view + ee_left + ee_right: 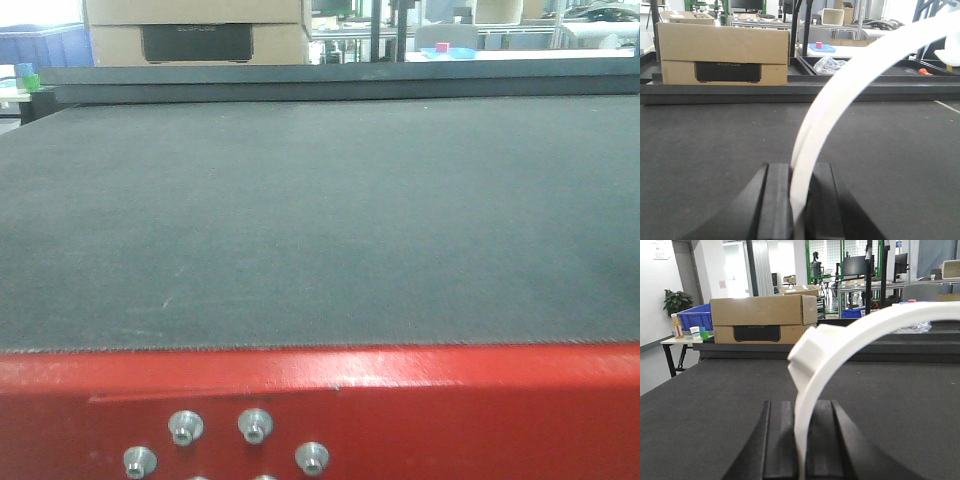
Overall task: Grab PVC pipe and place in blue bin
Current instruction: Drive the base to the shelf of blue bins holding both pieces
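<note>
No PVC pipe shows in any view. A blue bin stands far off, beyond the table's back left corner, and its edge also shows in the front view. My left gripper hovers low over the dark mat with its jaws close together. A white curved strip rises from the slit between them and arcs to the upper right. My right gripper looks the same, with a white arched strip in its slit. Neither arm appears in the front view.
The dark grey mat covers the table, with a red bolted frame at the near edge. A cardboard box sits behind the raised back rail. A small blue tray lies farther back, and bottles stand on a side table.
</note>
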Robot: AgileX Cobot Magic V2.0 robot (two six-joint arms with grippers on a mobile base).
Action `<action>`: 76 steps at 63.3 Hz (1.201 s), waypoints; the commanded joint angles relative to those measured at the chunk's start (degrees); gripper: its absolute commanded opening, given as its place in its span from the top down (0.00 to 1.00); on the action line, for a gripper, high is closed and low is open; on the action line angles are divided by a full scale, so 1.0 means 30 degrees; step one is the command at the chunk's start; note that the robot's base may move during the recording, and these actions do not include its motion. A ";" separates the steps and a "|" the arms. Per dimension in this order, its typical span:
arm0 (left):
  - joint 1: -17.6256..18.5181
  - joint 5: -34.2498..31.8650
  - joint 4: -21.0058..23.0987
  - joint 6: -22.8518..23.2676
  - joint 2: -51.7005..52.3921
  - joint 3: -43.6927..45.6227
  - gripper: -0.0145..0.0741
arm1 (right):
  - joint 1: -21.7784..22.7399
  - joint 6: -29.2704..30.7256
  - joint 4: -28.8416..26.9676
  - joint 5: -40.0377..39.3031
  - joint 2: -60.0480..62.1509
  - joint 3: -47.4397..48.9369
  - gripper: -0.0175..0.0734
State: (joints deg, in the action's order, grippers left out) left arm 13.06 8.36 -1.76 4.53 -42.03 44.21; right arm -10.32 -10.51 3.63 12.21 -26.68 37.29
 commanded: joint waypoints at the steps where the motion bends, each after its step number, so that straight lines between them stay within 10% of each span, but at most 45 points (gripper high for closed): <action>1: 0.0085 -0.0568 -0.0031 0.0046 0.0037 0.0010 0.96 | -0.0003 0.0131 0.0249 -0.0501 0.0062 -0.0026 0.99; 76: 0.0085 -0.0568 -0.0031 0.0046 0.0078 0.0010 0.96 | -0.0003 0.0131 0.0249 -0.0501 0.0062 -0.0026 0.99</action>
State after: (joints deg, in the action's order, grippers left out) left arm 13.06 8.36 -1.87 4.53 -42.03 44.21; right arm -10.32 -10.51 3.63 12.21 -26.68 37.29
